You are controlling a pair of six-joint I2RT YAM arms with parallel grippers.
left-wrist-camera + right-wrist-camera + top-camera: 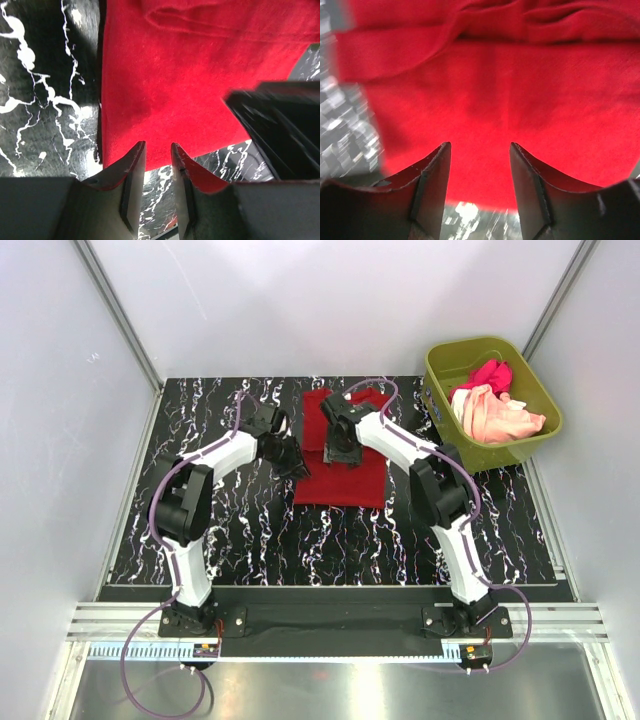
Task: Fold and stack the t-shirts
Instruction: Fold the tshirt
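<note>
The soft deep red cloth t-shirt (pixel 340 488) lay flat on the black marbled table (pixel 240 540). The left gripper (pixel 157 146), at its 9 o'clock edge, was narrow and empty. The right gripper (pixel 480 145) was wide and empty above it. A magenta-pink t-shirt (pixel 490 373) and a pale peach t-shirt (pixel 500 418) sat in the olive-green plastic tub (pixel 548 405) at 2 o'clock.

— How much of the deep red shirt (pixel 340 485) shows from above?
— Not its middle; the right arm (pixel 395 440) covers it.
— And the wrist views?
— Both cut it off at the top; a blurred dark shape (pixel 280 135) hides part of its edge.
— The tub (pixel 510 450)?
— The magenta shirt (pixel 490 373) is half buried under the peach shirt (pixel 500 418).
</note>
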